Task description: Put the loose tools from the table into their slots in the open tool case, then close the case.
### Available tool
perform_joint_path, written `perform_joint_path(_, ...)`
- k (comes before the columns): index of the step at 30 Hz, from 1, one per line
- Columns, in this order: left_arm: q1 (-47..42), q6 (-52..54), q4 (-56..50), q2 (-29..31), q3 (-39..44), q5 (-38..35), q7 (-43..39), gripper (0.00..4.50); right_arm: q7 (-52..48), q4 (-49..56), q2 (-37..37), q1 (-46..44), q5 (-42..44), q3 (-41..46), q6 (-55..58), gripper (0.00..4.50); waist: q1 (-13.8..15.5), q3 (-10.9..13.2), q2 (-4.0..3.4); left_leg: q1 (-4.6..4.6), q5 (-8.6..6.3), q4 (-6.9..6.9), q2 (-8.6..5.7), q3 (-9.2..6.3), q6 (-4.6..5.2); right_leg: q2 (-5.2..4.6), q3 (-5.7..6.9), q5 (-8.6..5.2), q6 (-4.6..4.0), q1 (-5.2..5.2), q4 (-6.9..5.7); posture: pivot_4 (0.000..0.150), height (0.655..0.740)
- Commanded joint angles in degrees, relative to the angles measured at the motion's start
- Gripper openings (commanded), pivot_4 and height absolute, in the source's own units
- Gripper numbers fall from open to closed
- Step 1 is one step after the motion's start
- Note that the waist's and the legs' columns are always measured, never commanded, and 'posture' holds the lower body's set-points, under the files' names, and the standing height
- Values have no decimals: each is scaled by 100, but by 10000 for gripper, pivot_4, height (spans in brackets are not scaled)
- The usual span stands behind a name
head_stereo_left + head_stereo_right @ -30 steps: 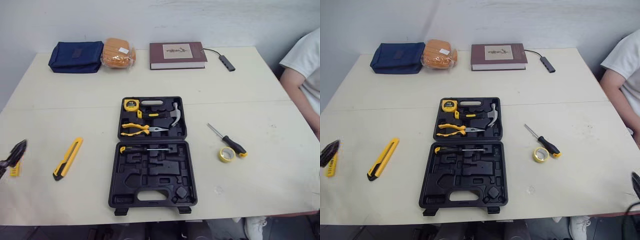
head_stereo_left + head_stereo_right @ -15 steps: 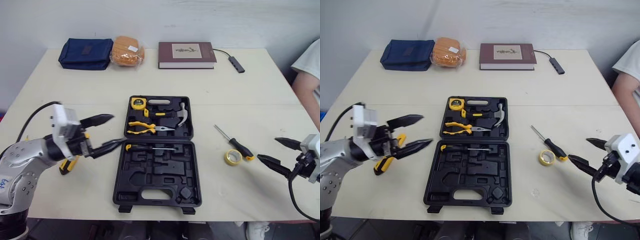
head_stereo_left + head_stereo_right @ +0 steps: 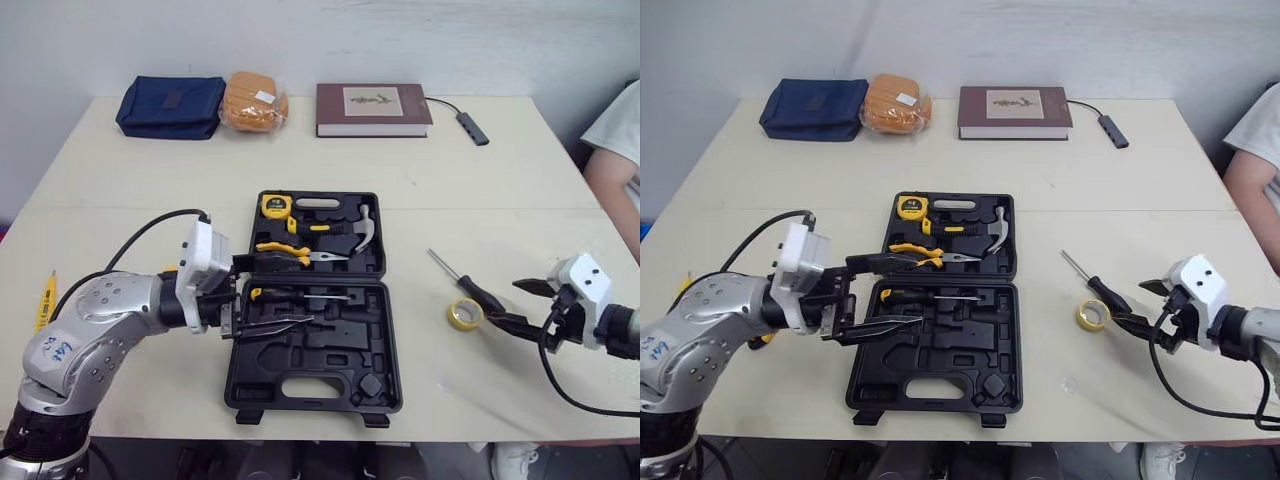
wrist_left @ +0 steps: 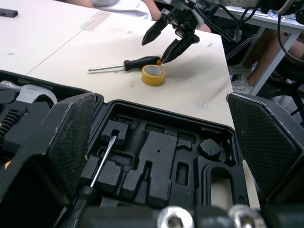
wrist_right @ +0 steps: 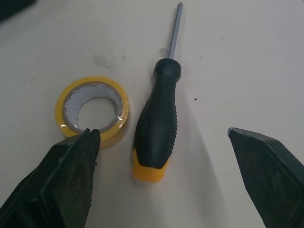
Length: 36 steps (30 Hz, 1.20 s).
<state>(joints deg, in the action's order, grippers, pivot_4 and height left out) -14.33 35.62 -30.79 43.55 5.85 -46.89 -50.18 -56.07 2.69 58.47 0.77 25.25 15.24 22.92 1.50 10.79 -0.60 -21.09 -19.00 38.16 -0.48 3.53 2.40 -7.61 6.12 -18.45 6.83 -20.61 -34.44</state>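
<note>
Here, right pincer [image 3: 503, 303] spread, straddling screwdriver [image 3: 475, 293] handle on worktop [image 3: 450, 180], lower right of frame, beside tool case [image 3: 310, 350]. Left pincer [image 3: 918, 290] spread over case centre. You risk one finger snagging adjacent tape roll [image 3: 460, 314] on closing, skewing grip.

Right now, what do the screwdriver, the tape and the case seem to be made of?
Screwdriver: bare, shiny metal shaft; handle looks like matte black rubber or plastic, finely textured, with a glossy yellow plastic end.
Tape: yellow, slightly glossy film, probably vinyl, on a grey core.
Case: black moulded plastic, dull sheen, with shaped slots.
</note>
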Motion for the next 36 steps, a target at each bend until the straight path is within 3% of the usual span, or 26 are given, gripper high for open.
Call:
perform_joint_path(1, 67, -4, -299, -11, 62, -73, 48, 44602, 2, -67, -45, -122, -135, -31, 3, 45000, -1, 0, 0, -1, 0, 1, 0, -2, 0, 1, 2, 0, 0, 1, 0, 1500, 7400)
perform_joint_path(15, 111, 109, -442, 20, 115, -216, 106, 44602, -198, -284, -76, -246, -230, -34, 110, 45000, -3, 0, 0, 0, 1, 6, 1, -4, -1, 5, 1, 1, 1, 4, 1, 1500, 7400)
perform_joint_path(25, 45, 149, -457, 42, 115, -250, 79, 44602, -552, -439, -127, -136, 163, 632, 169, 45000, -3, 0, 0, -1, 1, 6, 1, -4, -1, 7, 2, 1, 1, 5, -2, 1500, 7400)
perform_joint_path(36, -61, 140, -450, 38, 52, -276, -76, 44602, -337, -565, -291, -147, -399, 48, -96, 45000, -3, 0, -1, 0, 2, 6, 2, -4, -1, 8, 1, 1, 1, 4, -2, 1500, 7400)
